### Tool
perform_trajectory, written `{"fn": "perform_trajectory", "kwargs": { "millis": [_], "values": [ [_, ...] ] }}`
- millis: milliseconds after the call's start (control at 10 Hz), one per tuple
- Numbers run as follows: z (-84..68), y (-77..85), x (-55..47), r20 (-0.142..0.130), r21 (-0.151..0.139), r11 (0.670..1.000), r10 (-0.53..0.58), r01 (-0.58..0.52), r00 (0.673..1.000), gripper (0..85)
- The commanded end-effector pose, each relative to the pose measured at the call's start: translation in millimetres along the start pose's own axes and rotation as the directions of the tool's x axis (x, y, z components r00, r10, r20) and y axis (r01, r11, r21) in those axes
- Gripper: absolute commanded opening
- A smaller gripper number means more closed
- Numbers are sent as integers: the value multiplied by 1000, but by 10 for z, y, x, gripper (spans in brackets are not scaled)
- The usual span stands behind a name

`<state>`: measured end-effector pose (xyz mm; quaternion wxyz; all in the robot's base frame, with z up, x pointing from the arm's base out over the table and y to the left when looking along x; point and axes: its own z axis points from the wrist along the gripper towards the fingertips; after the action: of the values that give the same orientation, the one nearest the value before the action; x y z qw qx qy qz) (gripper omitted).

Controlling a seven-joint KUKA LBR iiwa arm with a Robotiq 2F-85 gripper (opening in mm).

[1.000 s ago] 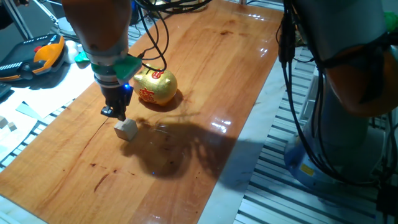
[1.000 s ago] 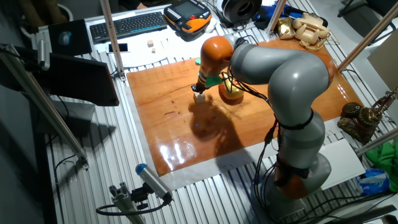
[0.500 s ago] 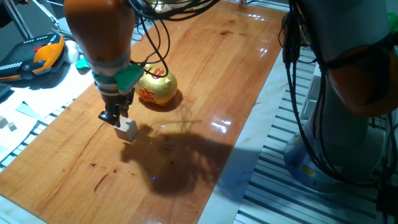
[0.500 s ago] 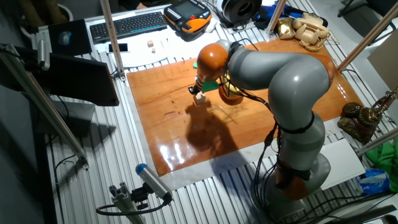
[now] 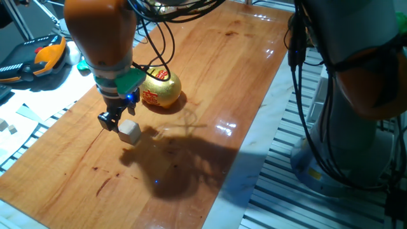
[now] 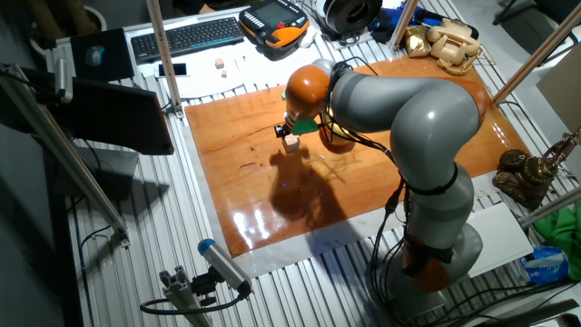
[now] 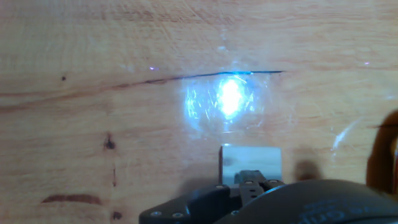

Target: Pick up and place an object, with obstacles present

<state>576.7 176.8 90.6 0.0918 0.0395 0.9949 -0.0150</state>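
The cube (image 5: 130, 131) sits on the table (image 5: 210, 76) near its left edge, just beside the piggy bank (image 5: 159, 89). The gripper (image 5: 113, 121) hangs at its side; its jaws are open and do not hold it. Judged a grasp step; next, lower the open jaws around the cube and close them.

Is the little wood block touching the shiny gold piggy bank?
Apart. One fixed view shows bare table between the block and the piggy bank.

A robotics lab: a wooden surface (image 6: 245, 182) on slotted aluminium framing (image 6: 136, 263), a teach pendant (image 6: 272, 20), keyboard (image 6: 186, 36), monitor (image 6: 100, 91) and loose cables (image 5: 159, 38).
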Motion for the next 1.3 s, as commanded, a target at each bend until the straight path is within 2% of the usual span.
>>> {"fn": "perform_trajectory", "kwargs": {
  "millis": [0, 400, 900, 1200],
  "values": [
    [20, 1, -6, -4, 1, 1000, 1, -1, 1000, 680],
    [182, -55, -48, -4, -4, 1000, -7, 7, 1000, 680],
    [292, -77, -57, -19, -9, 1000, -5, 5, 1000, 680],
    [338, -38, -21, -21, 2, 1000, -13, 13, 1000, 680]
  ]
}}
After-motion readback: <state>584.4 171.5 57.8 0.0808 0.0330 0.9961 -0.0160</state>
